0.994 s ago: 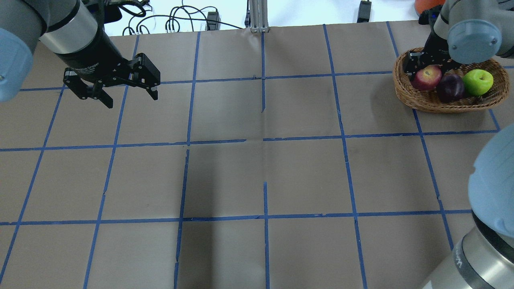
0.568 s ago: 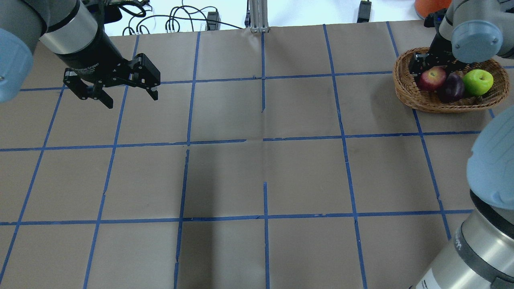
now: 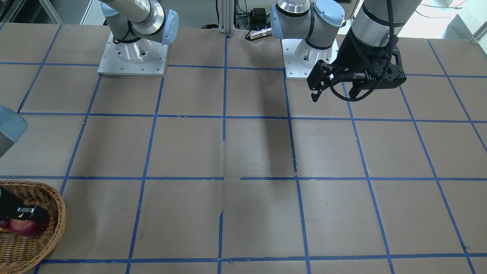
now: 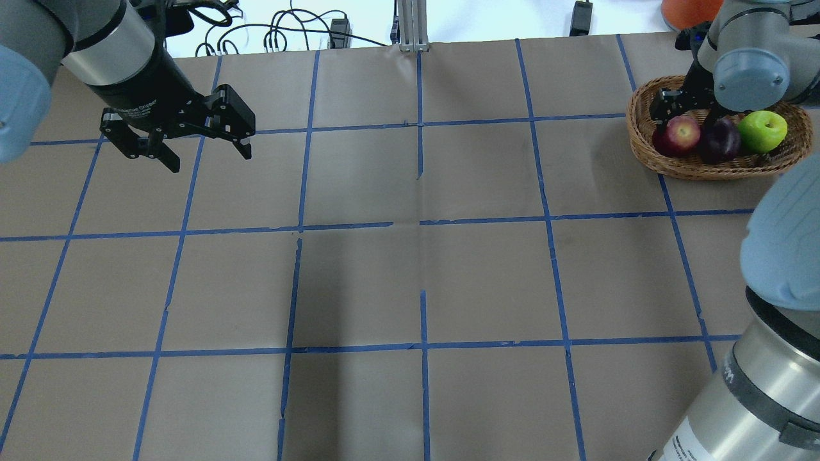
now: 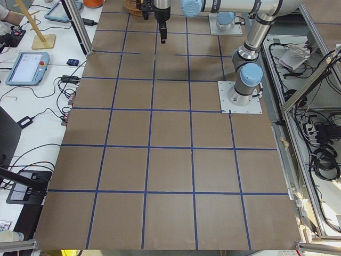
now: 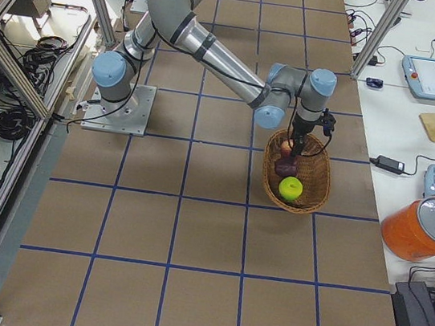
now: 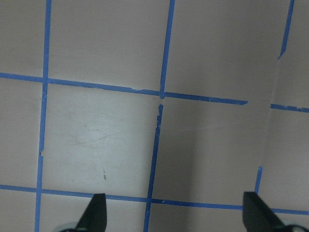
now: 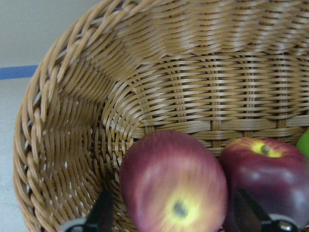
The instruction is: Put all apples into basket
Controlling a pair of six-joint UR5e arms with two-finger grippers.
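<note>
The woven wicker basket [image 4: 642, 142] stands at the table's far right and holds all three apples. The red apple [image 4: 680, 133] lies at its left end, the maroon apple [image 4: 722, 141] in the middle, the yellow-green apple [image 4: 762, 130] on the right. My right gripper [image 4: 687, 115] is open just above the red apple [image 8: 174, 188], with one finger [image 8: 102, 212] on each side of it and a small gap to each. The maroon apple [image 8: 270, 179] touches the red one. My left gripper [image 4: 210, 160] hangs open and empty above the far left of the table [image 7: 174, 217].
An orange container [image 6: 427, 229] and cables sit on the side table beyond the basket [image 6: 318, 177]. A metal post [image 4: 410, 25] stands at the far middle edge. Both arm bases [image 3: 133, 57] are bolted at the robot's side of the brown, blue-taped table.
My right gripper has sunk into the basket with the red apple, and the apple now lies lower, against the maroon one. The left arm has not moved.
</note>
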